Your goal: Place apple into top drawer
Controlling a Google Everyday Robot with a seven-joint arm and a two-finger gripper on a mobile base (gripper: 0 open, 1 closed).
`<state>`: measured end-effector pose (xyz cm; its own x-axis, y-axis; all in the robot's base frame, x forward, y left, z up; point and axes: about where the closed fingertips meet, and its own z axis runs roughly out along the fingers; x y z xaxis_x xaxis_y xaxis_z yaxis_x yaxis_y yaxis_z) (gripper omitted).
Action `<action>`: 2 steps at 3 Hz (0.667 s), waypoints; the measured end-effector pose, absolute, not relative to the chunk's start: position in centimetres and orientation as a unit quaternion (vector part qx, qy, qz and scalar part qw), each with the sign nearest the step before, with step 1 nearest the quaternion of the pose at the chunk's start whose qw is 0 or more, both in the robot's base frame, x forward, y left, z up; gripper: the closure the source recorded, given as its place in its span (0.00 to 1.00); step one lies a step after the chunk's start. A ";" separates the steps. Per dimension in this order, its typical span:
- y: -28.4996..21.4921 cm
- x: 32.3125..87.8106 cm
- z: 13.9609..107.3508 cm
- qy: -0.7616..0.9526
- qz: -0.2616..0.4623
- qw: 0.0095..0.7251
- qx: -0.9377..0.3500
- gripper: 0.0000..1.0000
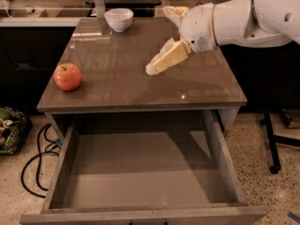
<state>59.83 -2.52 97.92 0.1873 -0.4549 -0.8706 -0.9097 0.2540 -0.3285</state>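
Note:
The apple [68, 76], red-orange with a short stem, sits on the brown tabletop [117, 78] near its left front corner. The top drawer [140, 172] is pulled fully open below the table's front edge, and its flat grey bottom holds nothing. My gripper [158, 39] hangs over the middle of the tabletop, to the right of the apple and well apart from it. It is open and empty, with one cream finger [165, 59] pointing down and left toward the table.
A white bowl [118, 18] stands at the back of the tabletop. My white arm [243, 18] reaches in from the upper right. Black cables [37, 163] lie on the floor at the left, and a chair base [274, 144] stands at the right.

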 end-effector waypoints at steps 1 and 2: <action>-0.7 60.5 96.8 0.595 0.233 0.516 -0.570 0.00; 2.4 62.0 94.8 0.594 0.250 0.508 -0.572 0.00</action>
<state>62.03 2.44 94.76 0.1701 -0.4248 -0.8892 -0.9328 0.2215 -0.2842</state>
